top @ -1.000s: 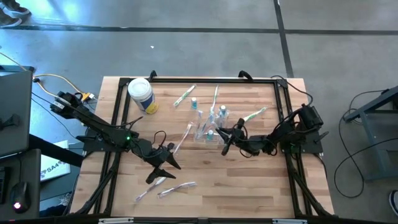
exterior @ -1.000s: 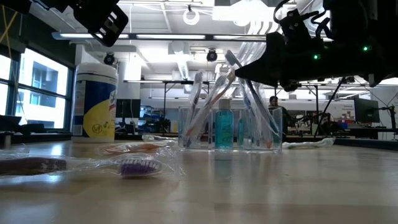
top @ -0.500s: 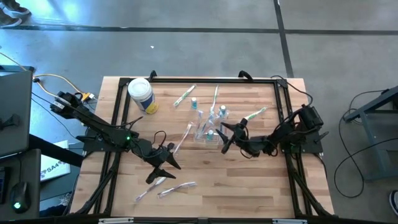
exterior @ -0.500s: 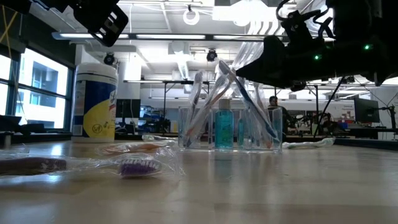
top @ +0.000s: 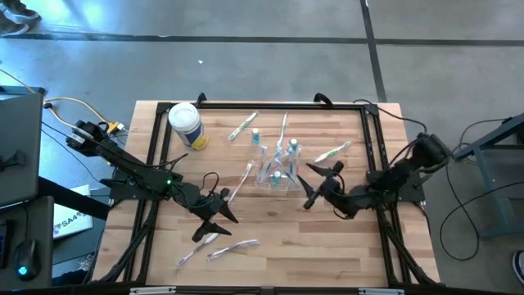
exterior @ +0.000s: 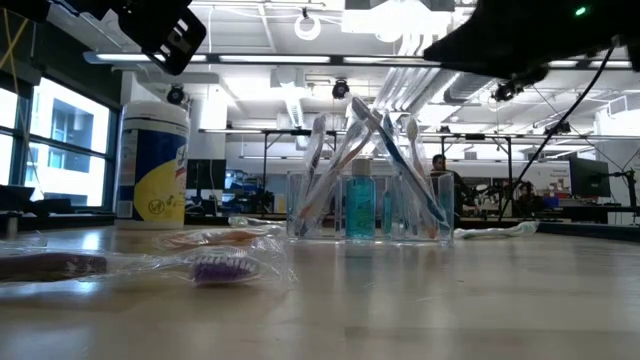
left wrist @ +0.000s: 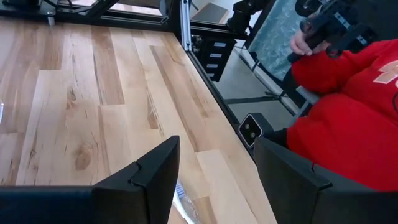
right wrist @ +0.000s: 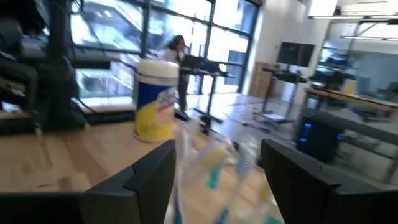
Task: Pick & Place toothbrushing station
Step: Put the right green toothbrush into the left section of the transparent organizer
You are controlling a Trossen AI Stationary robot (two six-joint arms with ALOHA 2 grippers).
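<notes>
The toothbrushing station [top: 277, 170], a clear boxy holder, stands on its base mid-table; in the low view the station [exterior: 365, 210] holds several leaning toothbrushes and a teal bottle. My right gripper [top: 318, 185] hovers open just to its right, fingers apart and nothing between them; in the right wrist view the station [right wrist: 219, 167] shows blurred beyond the open fingers. My left gripper [top: 217, 226] waits open above the table's near left, over wrapped toothbrushes [top: 232, 246]; the left wrist view shows part of a wrapped toothbrush on the wood between its fingers [left wrist: 149, 180].
A white tub with a yellow label [top: 186, 124] stands at the far left. Wrapped toothbrushes [top: 243, 124] and small bottles [top: 255, 137] lie behind the station, another brush [top: 332, 152] to its right. A person in red [left wrist: 348, 112] sits beyond the table's edge.
My right gripper has opened and let go of a toothbrush standing in the station. It then drew back toward the table's right edge and rose, rolling a little. The toothbrush stays leaning in the station.
</notes>
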